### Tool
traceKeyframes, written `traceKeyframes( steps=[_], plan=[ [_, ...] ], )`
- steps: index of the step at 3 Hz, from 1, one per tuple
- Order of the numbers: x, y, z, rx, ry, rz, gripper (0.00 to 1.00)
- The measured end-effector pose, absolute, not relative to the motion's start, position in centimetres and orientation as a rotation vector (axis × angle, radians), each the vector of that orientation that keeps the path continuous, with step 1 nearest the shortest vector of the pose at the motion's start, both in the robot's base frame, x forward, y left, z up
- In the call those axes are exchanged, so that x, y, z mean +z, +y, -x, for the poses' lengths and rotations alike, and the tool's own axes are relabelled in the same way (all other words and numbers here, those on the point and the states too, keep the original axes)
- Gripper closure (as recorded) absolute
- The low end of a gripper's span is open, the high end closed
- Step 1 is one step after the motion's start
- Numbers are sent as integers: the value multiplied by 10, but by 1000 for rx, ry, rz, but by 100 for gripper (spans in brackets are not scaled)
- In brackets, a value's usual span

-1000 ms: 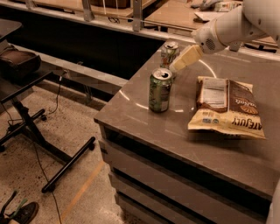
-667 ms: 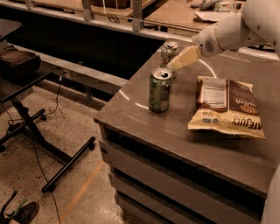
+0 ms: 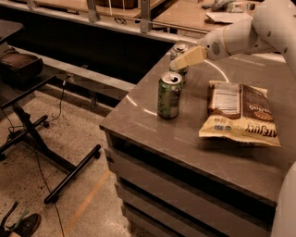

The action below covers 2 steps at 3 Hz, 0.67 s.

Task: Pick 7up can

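Nearest you, well below and in front of your gripper [image 3: 182, 60], the grey counter [image 3: 152, 132] ends in a front edge with drawer fronts [image 3: 185, 190] under it. Off to the left of the gripper and down on the speckled floor, you see the black legs of a rolling stand [image 3: 32, 136].

On the counter, to the camera side of the gripper and to its right in the view, a chip bag [image 3: 240, 113] lies flat. A darker green can [image 3: 169, 95] stands upright just in front of the gripper, a little lower in the view and apart from it.

Your gripper hangs over the far left corner of the counter at the end of the white arm [image 3: 259, 30], which comes in from the upper right. You cannot tell whether it is wide or narrow.

The 7up can [image 3: 179, 48] stands upright right behind the gripper, which partly covers it; only its silver top and a strip of its body show. You cannot tell whether they touch.

Beyond the gripper, a wooden table [image 3: 185, 14] sits in the background.
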State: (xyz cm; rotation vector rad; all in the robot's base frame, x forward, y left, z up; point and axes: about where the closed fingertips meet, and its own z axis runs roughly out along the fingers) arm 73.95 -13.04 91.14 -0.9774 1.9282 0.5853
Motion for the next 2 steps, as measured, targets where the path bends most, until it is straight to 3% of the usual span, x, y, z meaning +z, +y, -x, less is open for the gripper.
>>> traceKeyframes(
  steps=[1,2],
  plan=[
    [916,-121,-740,632,1869,966,16],
    [920,-115,-739,662,1822,975,38]
  ],
)
